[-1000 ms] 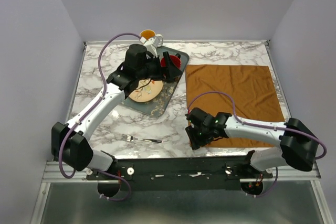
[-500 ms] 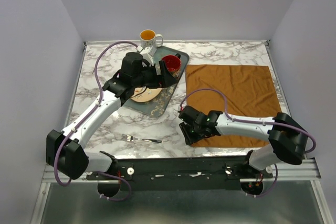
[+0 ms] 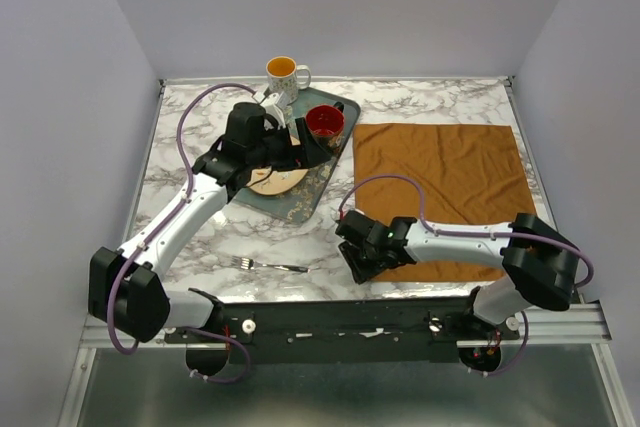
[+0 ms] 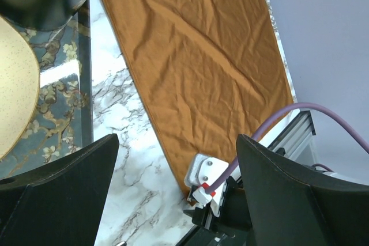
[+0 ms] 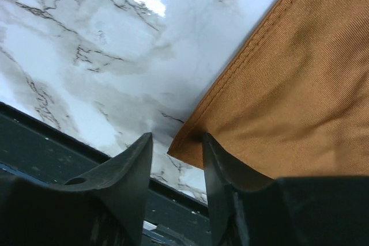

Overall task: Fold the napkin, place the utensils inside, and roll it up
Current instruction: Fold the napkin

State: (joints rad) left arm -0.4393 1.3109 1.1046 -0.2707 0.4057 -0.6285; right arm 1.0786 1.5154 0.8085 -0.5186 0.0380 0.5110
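Right wrist view: right jaws partly apart, straddling the near left corner of the napkin [image 5: 288,96], spread flat on the table [image 5: 86,50] right of the tray [image 3: 310,189]. Left jaws wide apart above the tray, holding nothing. Fold seemingly just starting; fork [image 3: 268,267] untouched near the front edge. Next, probably: pinch the hem firmly, lift, carry across.

Rust-brown napkin [image 3: 440,177], grey-veined white marble table [image 3: 430,102], dark floral tray [image 4: 57,119]

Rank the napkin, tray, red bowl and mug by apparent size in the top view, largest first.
1. napkin
2. tray, though partly covered
3. red bowl and mug look about alike, so they are not ranked
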